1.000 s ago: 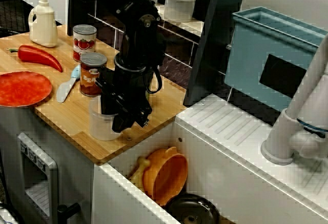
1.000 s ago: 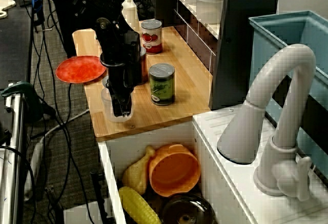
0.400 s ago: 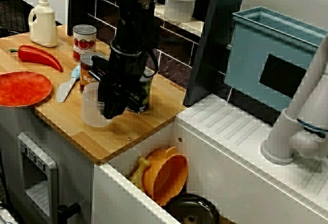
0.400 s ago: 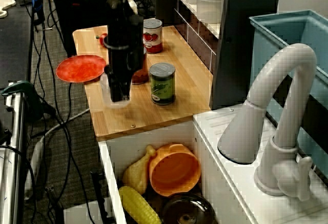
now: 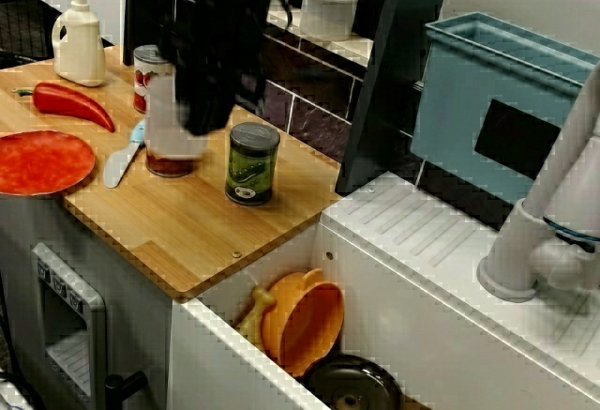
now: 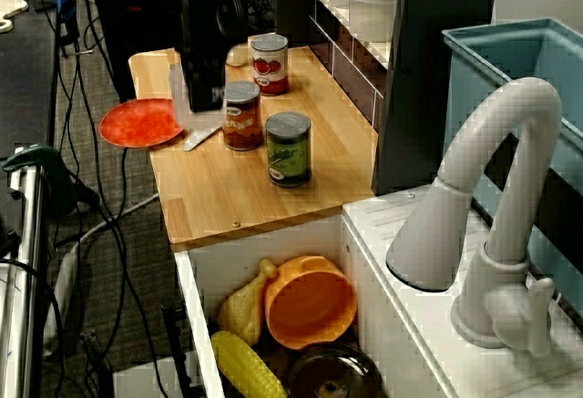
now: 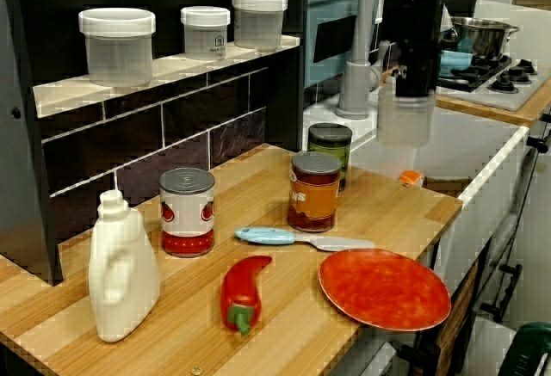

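My black gripper is shut on a clear plastic cup, gripping its rim, and holds it in the air above the wooden counter. From the view over the sink the cup hangs off the gripper over the counter's outer side, near the orange-label can. From the counter's end the cup floats well above the board under the gripper. A green-label can stands alone to the right. The tomato can stands further back.
A red plate, red pepper, blue-handled knife and white bottle lie on the counter's left. The sink holds an orange bowl. A dark shelf with jars, a blue bin and a faucet stand nearby.
The gripper has lifted the cup off the counter near its front edge and carried it up and back-left. The green and orange-label cans are now uncovered.
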`<move>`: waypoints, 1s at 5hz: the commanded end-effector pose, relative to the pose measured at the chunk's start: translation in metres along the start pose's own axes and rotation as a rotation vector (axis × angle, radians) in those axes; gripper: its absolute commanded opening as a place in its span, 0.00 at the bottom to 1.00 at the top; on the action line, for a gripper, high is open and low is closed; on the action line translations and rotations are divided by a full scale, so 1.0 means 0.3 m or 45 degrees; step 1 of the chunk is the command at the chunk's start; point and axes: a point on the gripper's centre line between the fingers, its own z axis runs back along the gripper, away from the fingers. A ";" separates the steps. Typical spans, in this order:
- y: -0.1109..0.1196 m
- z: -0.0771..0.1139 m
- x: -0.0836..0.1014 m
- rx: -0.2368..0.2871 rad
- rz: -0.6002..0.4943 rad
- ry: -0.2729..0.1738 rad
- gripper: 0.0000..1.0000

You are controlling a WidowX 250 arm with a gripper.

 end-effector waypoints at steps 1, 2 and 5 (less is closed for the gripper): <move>0.081 0.187 0.017 -0.058 0.009 -0.110 0.00; 0.109 0.224 0.033 -0.056 0.020 -0.123 0.00; 0.205 0.282 0.152 -0.036 0.067 -0.139 0.00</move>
